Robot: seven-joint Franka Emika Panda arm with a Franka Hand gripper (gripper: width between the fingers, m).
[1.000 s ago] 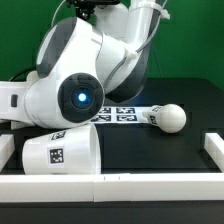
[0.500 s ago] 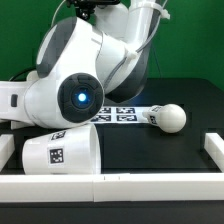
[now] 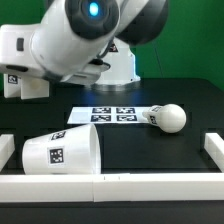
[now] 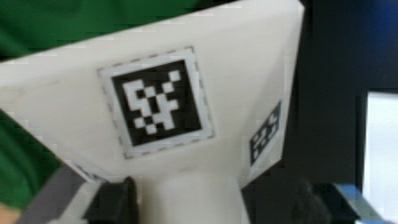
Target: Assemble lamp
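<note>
Arm is up. Half a second ago its big elbow joint sat low and hid most of the table in the exterior view; now it has swung high, and the work area is open again.

Gripper (image 4: 187, 196): in the wrist view its dark fingers (image 4: 100, 198) sit on both sides of the narrow end of the base (image 4: 178, 100), so I read it as pinching the base. The base's large tag faces the camera and a smaller tag shows on its side. Green backdrop lies behind it, not only table, so I judge it lifted clear. A white tagged block at the exterior view's left edge is probably the same part; the arm crowds it and I cannot be sure.

Shade (image 3: 60, 152) lies on its side near the front rail, toward the exterior view's left. Bulb (image 3: 170, 117) lies on the table (image 3: 150, 155) just beside the marker board (image 3: 112, 114), on the exterior view's right. Neither has moved.

My reading: base pickup done, transport under way. Next I need a placement spot well apart from shade and bulb, with the base set down flat.
</note>
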